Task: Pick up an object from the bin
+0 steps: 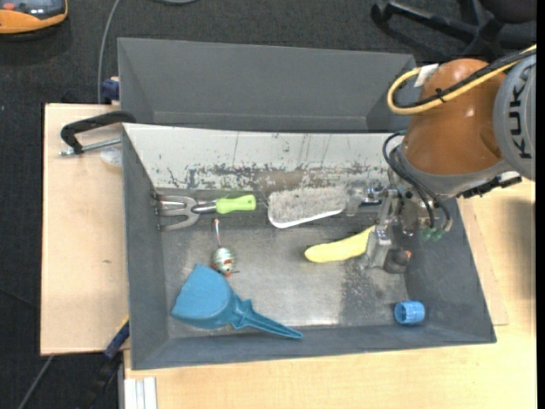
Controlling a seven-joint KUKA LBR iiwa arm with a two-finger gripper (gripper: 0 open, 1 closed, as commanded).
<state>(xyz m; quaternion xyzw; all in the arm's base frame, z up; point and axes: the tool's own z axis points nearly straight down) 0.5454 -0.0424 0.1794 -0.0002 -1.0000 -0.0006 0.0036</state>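
Yellow smooth curved strip (335,249) beside claw (381,250)

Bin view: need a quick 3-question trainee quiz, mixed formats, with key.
1. Multiple choice: which thing lies nearest the claw? A) funnel B) yellow piece C) green-handled tool
2. True or false: the blue cap lies near the front right corner of the bin.
3. Fill in: in this view the claw is at the yellow piece's ____ end.
Key: 1 B; 2 true; 3 right.
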